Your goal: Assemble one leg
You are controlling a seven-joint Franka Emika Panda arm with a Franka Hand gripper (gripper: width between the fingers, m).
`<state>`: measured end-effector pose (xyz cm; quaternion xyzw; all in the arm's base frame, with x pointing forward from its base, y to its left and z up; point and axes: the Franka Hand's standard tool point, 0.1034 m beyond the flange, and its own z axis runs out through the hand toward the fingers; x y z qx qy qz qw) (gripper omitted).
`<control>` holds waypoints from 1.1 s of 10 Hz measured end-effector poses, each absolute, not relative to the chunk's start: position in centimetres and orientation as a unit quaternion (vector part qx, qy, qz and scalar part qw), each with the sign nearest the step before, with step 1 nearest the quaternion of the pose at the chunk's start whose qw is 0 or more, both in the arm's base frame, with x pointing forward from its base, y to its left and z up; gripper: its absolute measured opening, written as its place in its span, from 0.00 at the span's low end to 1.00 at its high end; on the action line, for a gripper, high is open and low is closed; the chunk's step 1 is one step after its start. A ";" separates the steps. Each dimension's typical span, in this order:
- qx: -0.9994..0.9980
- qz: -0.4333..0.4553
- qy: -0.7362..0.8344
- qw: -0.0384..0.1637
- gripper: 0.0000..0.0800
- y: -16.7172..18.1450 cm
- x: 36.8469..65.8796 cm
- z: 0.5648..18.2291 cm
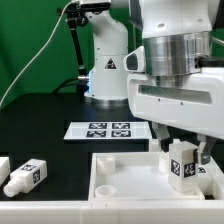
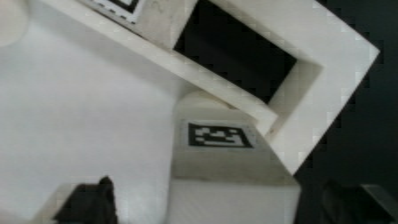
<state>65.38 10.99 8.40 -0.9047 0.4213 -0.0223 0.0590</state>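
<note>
My gripper (image 1: 184,158) is open around a leg (image 1: 181,170), a chunky white peg with a black-and-white tag on its side. The leg stands upright in the corner of the large square white tray-like piece (image 1: 120,183) at the exterior view's right. In the wrist view the leg (image 2: 228,150) stands with gaps on both sides between the dark fingers (image 2: 89,200) of my gripper (image 2: 222,208), by the piece's raised rim (image 2: 267,62). A second leg (image 1: 25,177) lies on its side on the black table at the exterior view's left.
The marker board (image 1: 112,129) lies flat behind the tray-like piece. Another white part (image 1: 4,164) shows at the exterior view's left edge. The robot's white base (image 1: 108,70) stands at the back, with a black cable beside it.
</note>
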 end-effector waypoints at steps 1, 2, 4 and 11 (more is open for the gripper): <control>-0.927 -0.027 0.370 0.057 0.77 10.9 65.4 8.4; -0.939 -0.029 0.339 0.057 0.80 10.9 65.4 8.4; -0.959 -0.032 0.277 0.054 0.81 10.8 65.4 8.3; -0.999 -0.044 -0.010 0.031 0.81 11.9 65.1 8.1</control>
